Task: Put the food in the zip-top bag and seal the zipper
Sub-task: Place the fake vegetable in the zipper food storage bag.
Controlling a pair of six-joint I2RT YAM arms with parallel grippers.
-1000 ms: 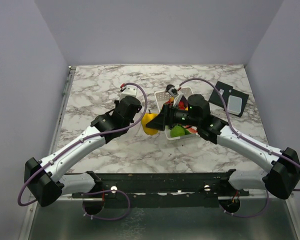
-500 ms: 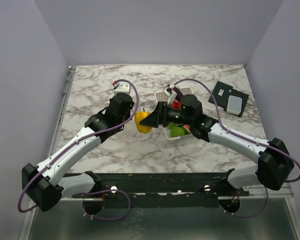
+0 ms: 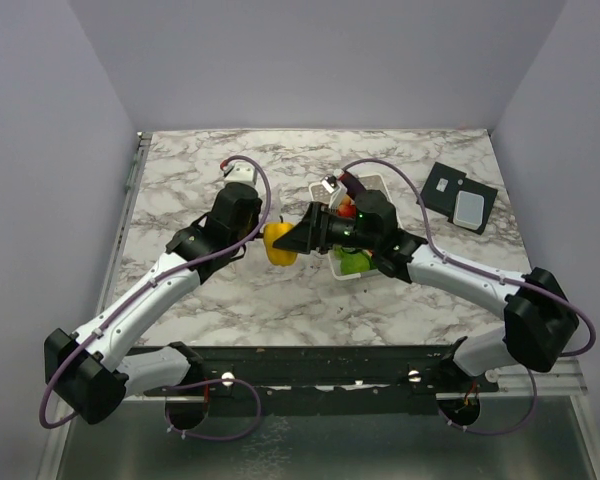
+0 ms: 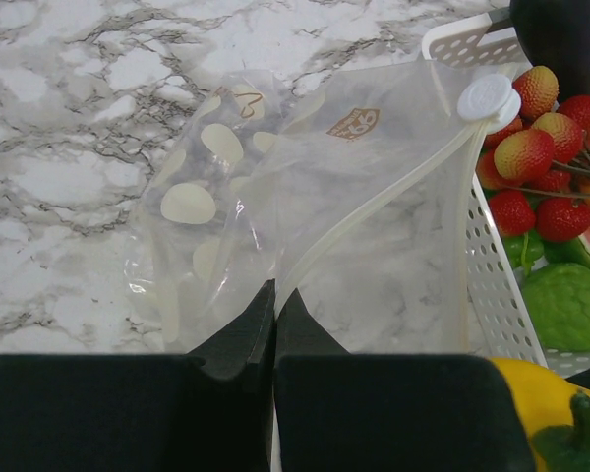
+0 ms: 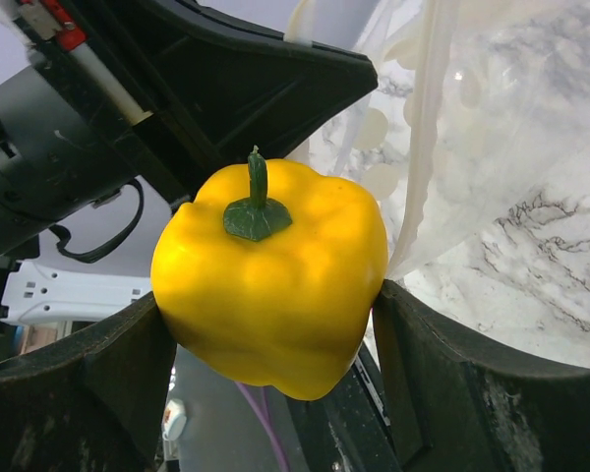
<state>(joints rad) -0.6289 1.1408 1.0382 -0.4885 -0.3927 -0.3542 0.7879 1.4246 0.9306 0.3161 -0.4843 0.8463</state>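
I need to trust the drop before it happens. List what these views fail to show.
Zip-top bag mouth: the left wrist view shows its zipper edges spreading from the left gripper up to the white slider; open wide enough or not, cannot tell.
Same bag, top view: too clear to make out beside the yellow pepper and right gripper.
Basket contents: cut by the right edge in the left wrist view, covered by the right arm from above.
Eggplant: cut by the top edge there.

High rear camera looks down; close wrist cameras share the pepper (image 5: 270, 285)
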